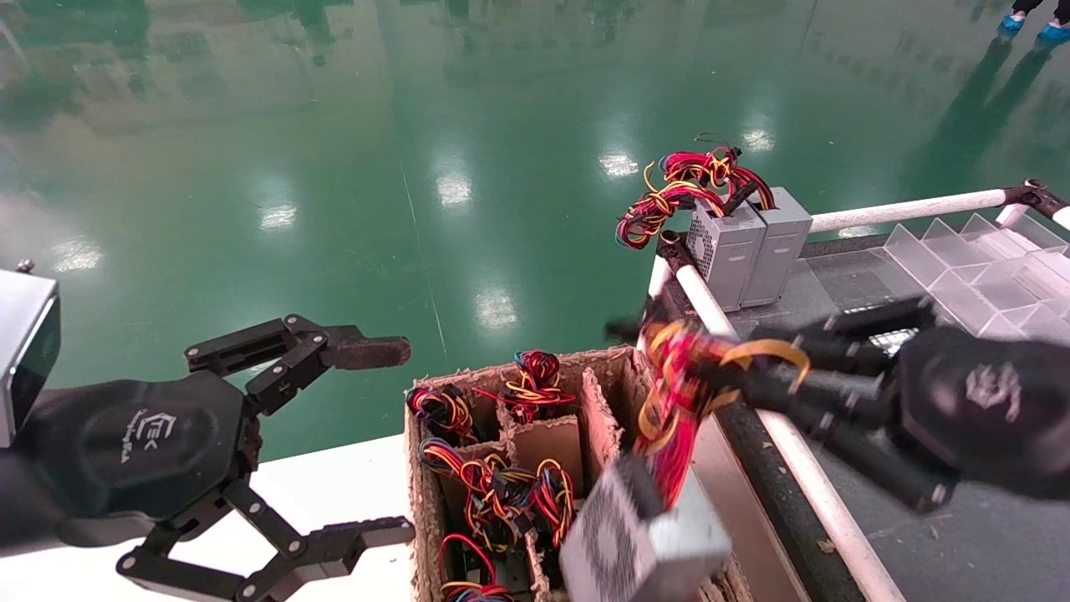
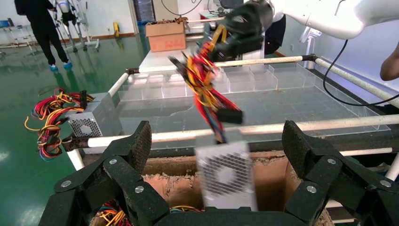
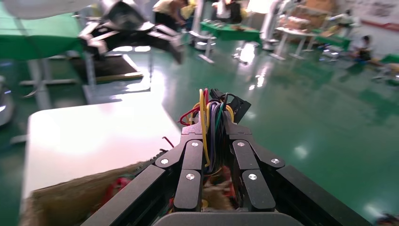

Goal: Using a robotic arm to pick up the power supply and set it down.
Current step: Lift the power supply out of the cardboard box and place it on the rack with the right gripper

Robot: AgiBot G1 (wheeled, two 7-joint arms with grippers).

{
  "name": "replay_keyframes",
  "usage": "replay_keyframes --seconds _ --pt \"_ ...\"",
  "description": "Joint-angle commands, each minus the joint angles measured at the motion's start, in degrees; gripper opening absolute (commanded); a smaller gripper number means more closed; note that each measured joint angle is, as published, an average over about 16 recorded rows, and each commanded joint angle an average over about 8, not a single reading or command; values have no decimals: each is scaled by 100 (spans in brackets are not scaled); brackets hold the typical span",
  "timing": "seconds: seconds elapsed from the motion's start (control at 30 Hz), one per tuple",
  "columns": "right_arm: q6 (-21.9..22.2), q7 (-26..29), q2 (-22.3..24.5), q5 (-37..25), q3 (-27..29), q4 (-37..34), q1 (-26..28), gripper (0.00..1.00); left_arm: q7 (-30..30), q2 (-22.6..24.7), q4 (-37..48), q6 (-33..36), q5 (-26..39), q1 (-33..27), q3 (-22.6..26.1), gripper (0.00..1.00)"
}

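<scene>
The power supply (image 1: 644, 543), a grey box with a perforated vent face (image 2: 226, 174), hangs tilted by its red, yellow and orange wires (image 1: 677, 393) above the right end of the brown cardboard divider box (image 1: 598, 410). My right gripper (image 1: 719, 376) is shut on that wire bundle (image 3: 211, 117), reaching in from the right over the white rail. In the right wrist view the wires run up between the closed fingers (image 3: 188, 160); the box itself is hidden there. My left gripper (image 1: 389, 439) stands open at the left, apart from the supply, its pads (image 2: 141, 139) spread wide.
Two more grey supplies (image 1: 752, 247) with wire bunches stand upright on the dark bench corner behind the white pipe rail (image 1: 786, 451). A clear plastic divider tray (image 1: 986, 267) lies at the right. The cardboard box's cells hold several other wire bundles (image 1: 493, 485). A white table (image 1: 334, 493) lies under it.
</scene>
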Motion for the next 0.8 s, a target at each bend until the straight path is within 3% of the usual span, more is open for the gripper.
replay_keyframes --seconds 0.03,0.43,0.8 --pt "27 -58 15 50 67 -146 56 0 0 0 0 0 0 0 0 100" --pt "-158 -432 92 -30 228 -1283 1005 0 1 0 0 0 -1 0 1 100" --pt "-173 -1131 280 -543 126 -2341 1421 0 1 -1 0 -1 -1 -1 2 100"
